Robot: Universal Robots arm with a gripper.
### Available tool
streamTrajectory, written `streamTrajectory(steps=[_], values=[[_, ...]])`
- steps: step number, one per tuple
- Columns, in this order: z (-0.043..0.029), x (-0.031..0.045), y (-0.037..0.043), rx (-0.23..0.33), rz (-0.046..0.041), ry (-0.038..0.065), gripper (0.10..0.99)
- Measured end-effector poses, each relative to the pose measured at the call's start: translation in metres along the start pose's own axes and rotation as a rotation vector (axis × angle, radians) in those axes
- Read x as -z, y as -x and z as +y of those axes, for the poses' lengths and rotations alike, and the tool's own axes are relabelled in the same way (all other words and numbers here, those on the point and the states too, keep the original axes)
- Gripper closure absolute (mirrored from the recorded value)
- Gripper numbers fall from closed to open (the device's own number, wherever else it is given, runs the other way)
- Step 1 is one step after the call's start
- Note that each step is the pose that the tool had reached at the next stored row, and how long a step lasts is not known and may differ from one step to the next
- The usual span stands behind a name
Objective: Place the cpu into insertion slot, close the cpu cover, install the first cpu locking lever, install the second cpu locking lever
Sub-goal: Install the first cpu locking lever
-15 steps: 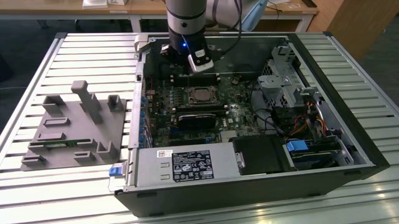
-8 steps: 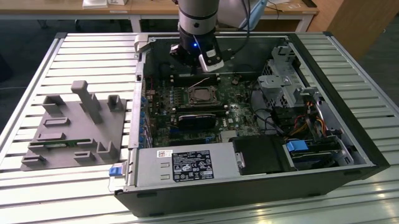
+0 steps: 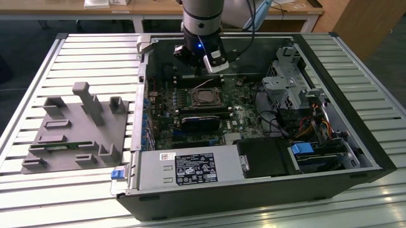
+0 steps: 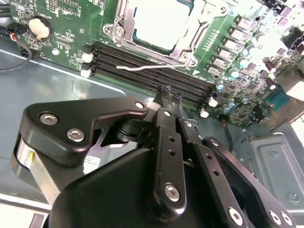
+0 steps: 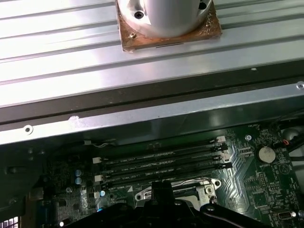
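Cpu (image 4: 159,21) seated flat under lowered cpu cover (image 4: 183,50); pincer (image 4: 168,94) pressed together, empty, presumably forming a narrow tip beside unlatched locking lever (image 4: 135,69).

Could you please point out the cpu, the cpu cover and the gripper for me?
the cpu (image 4: 164,21), second wrist view, on its pale metal face.
the cpu cover (image 4: 178,50), second wrist view, on its silver frame edge.
the gripper (image 4: 168,93), second wrist view, between its fingertips.
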State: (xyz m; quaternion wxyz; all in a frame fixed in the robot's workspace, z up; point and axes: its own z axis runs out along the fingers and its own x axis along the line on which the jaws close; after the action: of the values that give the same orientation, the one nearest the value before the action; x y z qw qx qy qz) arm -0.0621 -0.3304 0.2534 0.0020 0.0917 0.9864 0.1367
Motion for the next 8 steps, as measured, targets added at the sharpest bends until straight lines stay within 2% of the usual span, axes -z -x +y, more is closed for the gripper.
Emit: streamTrajectory(steps=[2, 5, 8], values=[[-0.0001, 0.0000, -0.0004, 0.001, -0.0040, 0.000, 0.980], [-0.0007, -0.0005, -0.0032, 0.010, -0.0354, 0.004, 0.980], [-0.0013, -0.0009, -0.0054, 0.020, -0.0629, 0.006, 0.980]])
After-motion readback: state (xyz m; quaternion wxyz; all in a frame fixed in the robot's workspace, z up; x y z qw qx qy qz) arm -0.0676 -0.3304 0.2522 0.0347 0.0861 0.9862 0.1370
